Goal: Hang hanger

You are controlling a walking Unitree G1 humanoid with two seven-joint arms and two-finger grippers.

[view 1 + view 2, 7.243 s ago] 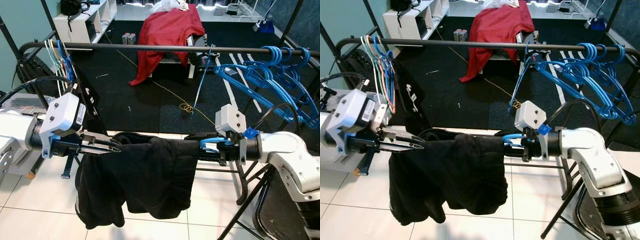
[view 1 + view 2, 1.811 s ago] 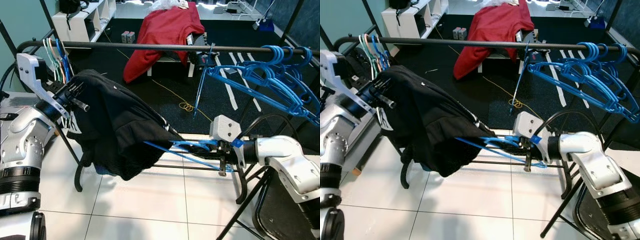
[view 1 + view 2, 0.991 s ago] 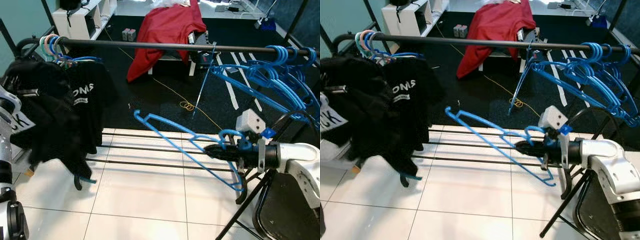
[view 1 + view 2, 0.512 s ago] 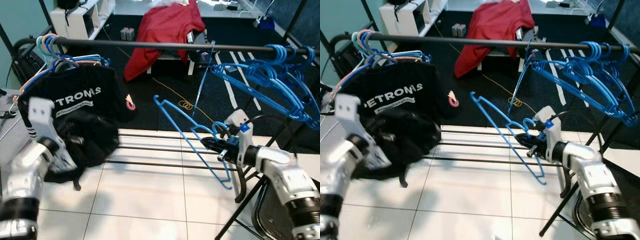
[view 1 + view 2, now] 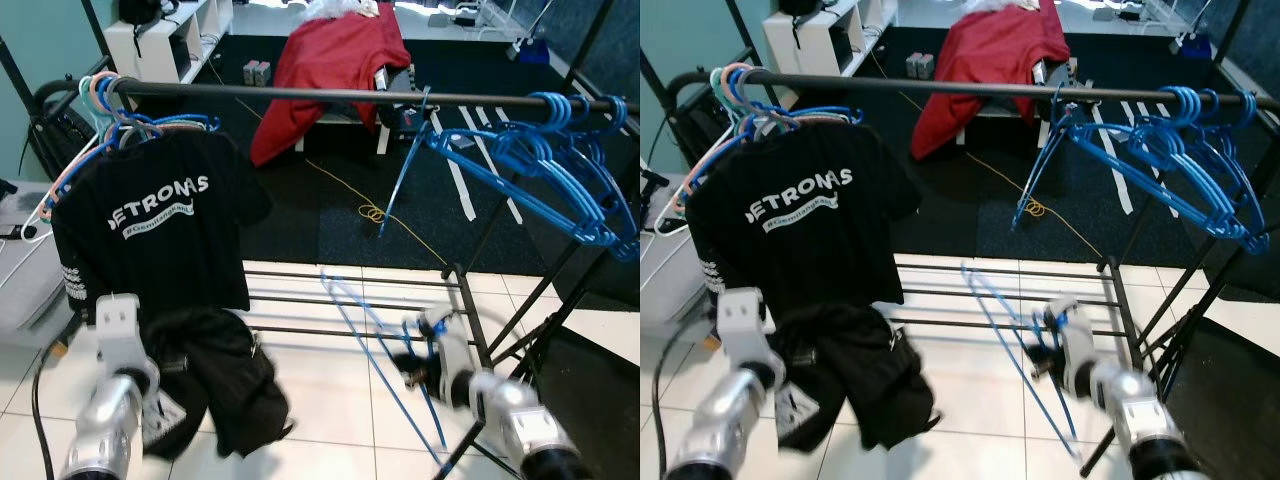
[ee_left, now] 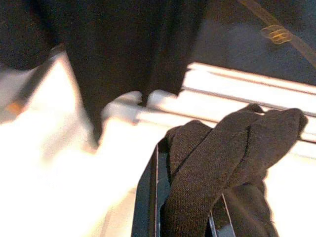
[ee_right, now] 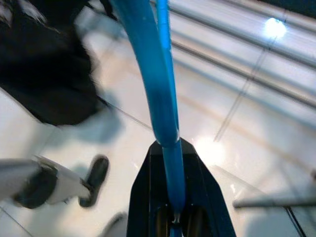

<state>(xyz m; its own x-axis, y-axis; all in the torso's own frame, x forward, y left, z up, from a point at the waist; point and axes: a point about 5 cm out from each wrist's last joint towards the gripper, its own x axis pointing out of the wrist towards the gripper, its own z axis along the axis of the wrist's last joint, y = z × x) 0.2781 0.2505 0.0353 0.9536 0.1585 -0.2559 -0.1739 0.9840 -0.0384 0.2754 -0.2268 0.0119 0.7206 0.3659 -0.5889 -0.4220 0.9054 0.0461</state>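
two grippers are both loaded and low over the tiles: the right gripper (image 7: 174,217) clenches the blue hanger (image 5: 385,365) beneath the rail (image 5: 330,94) it belongs on, while the left gripper (image 6: 185,217) pinches a black garment (image 5: 215,385), apparently to dress it.

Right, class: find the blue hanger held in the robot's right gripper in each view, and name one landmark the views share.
Left eye view: blue hanger, low, right of centre.
Right eye view: low centre.
Left wrist view: not in it.
Right wrist view: rises from between the fingers.
Shared landmark: the black garment in the left gripper.
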